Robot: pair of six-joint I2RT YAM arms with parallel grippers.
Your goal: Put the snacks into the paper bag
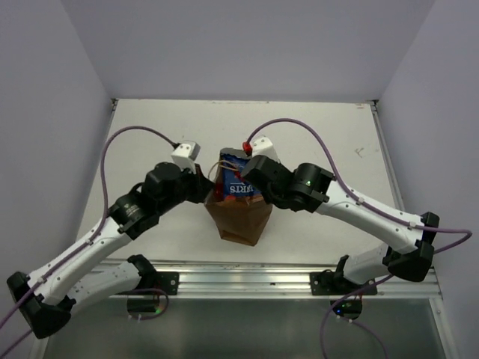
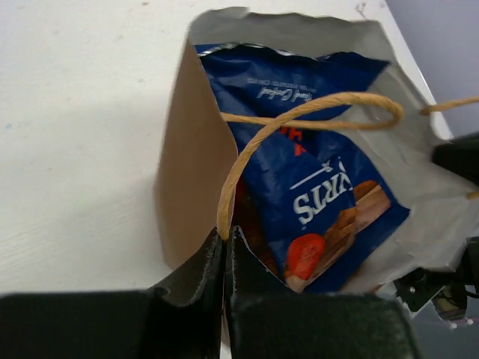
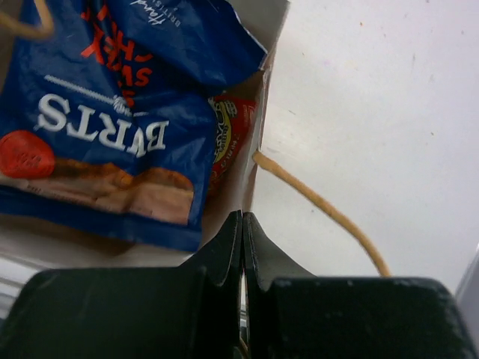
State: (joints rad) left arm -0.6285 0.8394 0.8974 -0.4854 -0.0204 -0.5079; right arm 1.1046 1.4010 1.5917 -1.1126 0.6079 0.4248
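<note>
The brown paper bag (image 1: 241,221) stands upright at the table's middle, mouth open. The blue snack bag (image 1: 236,185) sits inside it, on top, and also shows in the left wrist view (image 2: 314,172) and the right wrist view (image 3: 112,120). A small red-yellow packet (image 3: 229,138) lies under it against the bag's wall. My left gripper (image 1: 209,191) (image 2: 226,236) is shut on the bag's left rim, at the foot of a twisted handle (image 2: 299,114). My right gripper (image 1: 257,194) (image 3: 242,221) is shut on the right rim beside the other handle (image 3: 322,207). The other snacks are hidden.
The white table (image 1: 150,134) stretches behind and beside the bag. An aluminium rail (image 1: 247,280) runs along the near edge between the arm bases. Grey walls enclose the left, back and right.
</note>
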